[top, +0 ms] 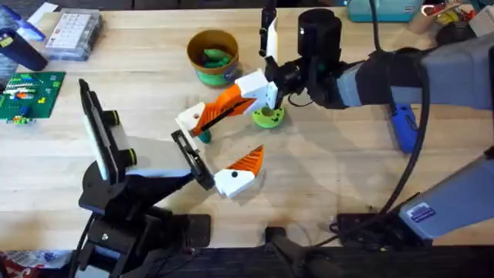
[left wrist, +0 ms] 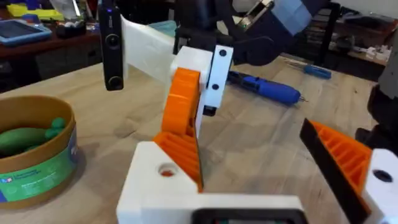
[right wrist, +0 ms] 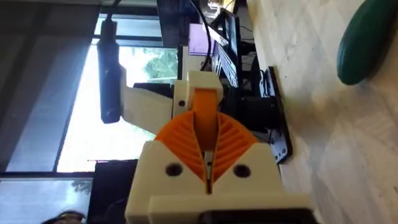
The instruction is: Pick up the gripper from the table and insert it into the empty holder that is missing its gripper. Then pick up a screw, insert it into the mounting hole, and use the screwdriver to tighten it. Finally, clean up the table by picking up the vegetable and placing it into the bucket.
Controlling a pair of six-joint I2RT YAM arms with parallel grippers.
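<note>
Left gripper [left wrist: 252,134] is held well above the table [top: 324,193], jaws spread wide with nothing between the orange ribbed pads. Set in its holder as one of its two jaws is the gripper part [left wrist: 183,99]: a narrow orange ribbed finger on a white block with a dark hole in its face. It's off the table, held up at a tilt. Right gripper [right wrist: 206,134] has reached across the middle and its jaws are clamped on that part, pads closed against the orange strip from both sides. In the overhead view the part hangs over the table's middle, as the left gripper's far jaw, well to the left of the lime-green ring [top: 268,116]. Past the held part is a white bar [left wrist: 149,43] with a black post [left wrist: 112,43] on it; can't tell from the pictures whether the part touches it. Bucket [top: 212,54] stands upright at the far side of the table, ochre with a green band, and a green vegetable [top: 215,55] lies inside it. Blue screwdriver [top: 401,127] lies flat on the table to the right, under the right arm, well apart from both grippers. A small teal piece [top: 204,137] rests on the table near the left gripper.
</note>
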